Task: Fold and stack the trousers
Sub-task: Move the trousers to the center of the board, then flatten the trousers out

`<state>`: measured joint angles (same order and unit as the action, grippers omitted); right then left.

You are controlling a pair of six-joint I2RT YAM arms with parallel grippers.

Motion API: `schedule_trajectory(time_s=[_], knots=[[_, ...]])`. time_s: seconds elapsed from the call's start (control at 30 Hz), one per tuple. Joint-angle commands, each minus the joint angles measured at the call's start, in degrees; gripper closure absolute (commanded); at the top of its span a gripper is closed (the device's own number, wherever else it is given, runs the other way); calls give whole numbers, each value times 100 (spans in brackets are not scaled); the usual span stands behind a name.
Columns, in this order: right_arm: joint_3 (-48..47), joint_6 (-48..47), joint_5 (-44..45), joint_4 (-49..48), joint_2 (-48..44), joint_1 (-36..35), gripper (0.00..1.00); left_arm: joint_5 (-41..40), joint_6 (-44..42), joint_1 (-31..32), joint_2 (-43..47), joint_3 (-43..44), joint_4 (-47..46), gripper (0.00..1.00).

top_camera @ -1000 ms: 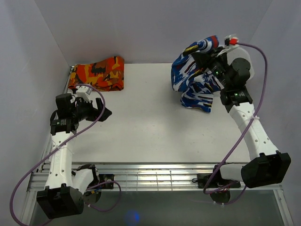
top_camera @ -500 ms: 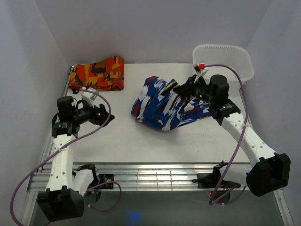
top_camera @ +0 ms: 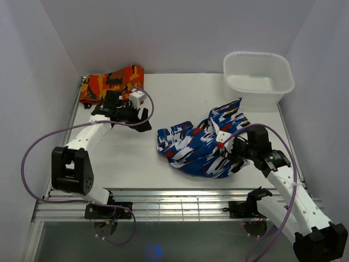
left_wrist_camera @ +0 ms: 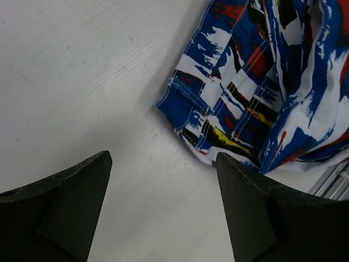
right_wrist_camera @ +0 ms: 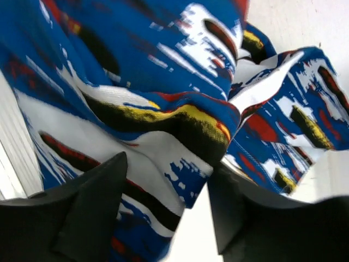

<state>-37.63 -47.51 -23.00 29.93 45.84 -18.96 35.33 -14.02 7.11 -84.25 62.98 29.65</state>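
Far left, the orange patterned cloth [top_camera: 112, 84] sits folded in the corner of the table [top_camera: 131, 158]. Next, the left gripper [top_camera: 147, 121] hovers low with jaws wide, nothing but bare table between them. The trousers [top_camera: 196, 150] lie to its right, in a crumpled heap at mid-table that runs roughly left to right. Their stitched corner [left_wrist_camera: 182, 101] is the closest bit, near the left jaws but not touching. At the heap's right edge, the right gripper [right_wrist_camera: 166, 161] is buried in cloth. Its jaws are parted around a loose fold and don't look pinched. It's the nearer arm by far. The white tub [top_camera: 259, 76] stands beyond.
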Motion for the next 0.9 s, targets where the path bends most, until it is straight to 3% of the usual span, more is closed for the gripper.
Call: schedule_trajectory(time_s=[0.0, 0.03, 0.13, 0.27, 0.37, 0.43, 0.47, 0.5, 0.6, 0.63, 0.87], knots=[[115, -1788, 49, 864, -391, 15, 30, -659, 294, 536, -731, 653, -231, 12], [80, -1771, 137, 830, -479, 15, 14, -816, 338, 737, -934, 776, -231, 12], [-183, -1578, 594, 778, -533, 24, 4, -1167, 321, 1150, -1611, 1189, -214, 12], [-692, -990, 666, 488, -454, 85, 0, -1580, 207, 1608, -2323, 1497, -153, 11], [-1246, -366, 877, 233, 3, 121, 3, -1758, 303, 1688, -2806, 1691, -135, 11], [-1596, 20, 1026, 66, 494, 269, 2, -1749, 312, 1688, -3105, 1840, 40, 23], [-1729, 144, 983, -4, 704, 322, 1, -1705, 312, 1688, -3150, 1867, 119, 35], [-1896, 293, 860, -5, 941, 366, 0, -1679, 321, 1688, -3150, 1867, 277, 54], [-2590, 1128, 650, -49, 2300, 393, 7, -1749, 426, 1592, -2608, 1464, 270, 79], [-2757, 1338, 613, -32, 2567, 393, 9, -1810, 453, 1435, -2371, 1306, 261, 100], [-3900, 2990, 762, -479, 4651, 341, 15, -2179, 296, 256, 89, -108, 462, 100]])
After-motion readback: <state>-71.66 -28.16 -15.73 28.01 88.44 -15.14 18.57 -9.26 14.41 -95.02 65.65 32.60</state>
